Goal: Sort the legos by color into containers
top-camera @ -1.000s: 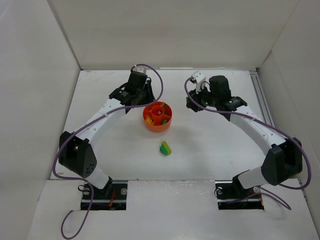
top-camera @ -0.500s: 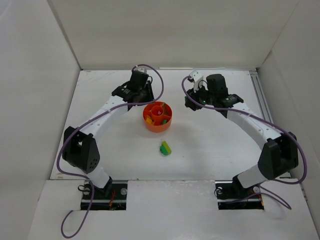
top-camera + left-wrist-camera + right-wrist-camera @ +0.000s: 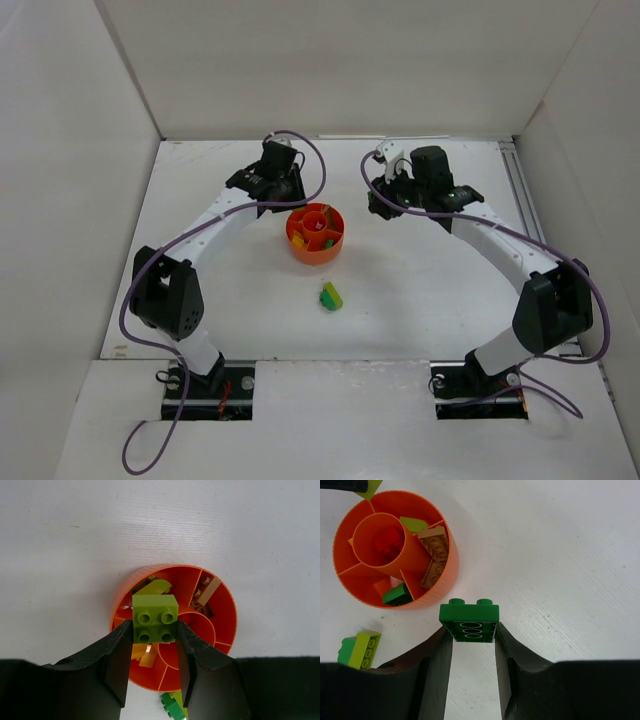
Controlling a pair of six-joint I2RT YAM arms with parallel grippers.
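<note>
Left end effector (image 3: 155,632) over the dish (image 3: 227,622), clamped on a lime brick (image 3: 155,618)
We judge the left arm nearer: its brick hangs above the dish's left sections in the wrist frame. Right end effector (image 3: 470,632) grips a green brick (image 3: 469,622) over bare table (image 3: 560,555), dish at upper left of its frame

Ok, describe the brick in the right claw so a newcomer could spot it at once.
Find the round orange dish in the middle of the table; the right claw is just right of it. Between its black fingers sits a dark green brick. Unlike the lime brick in the left claw and the lime-and-green stack loose on the table, it is one plain dark green.
</note>
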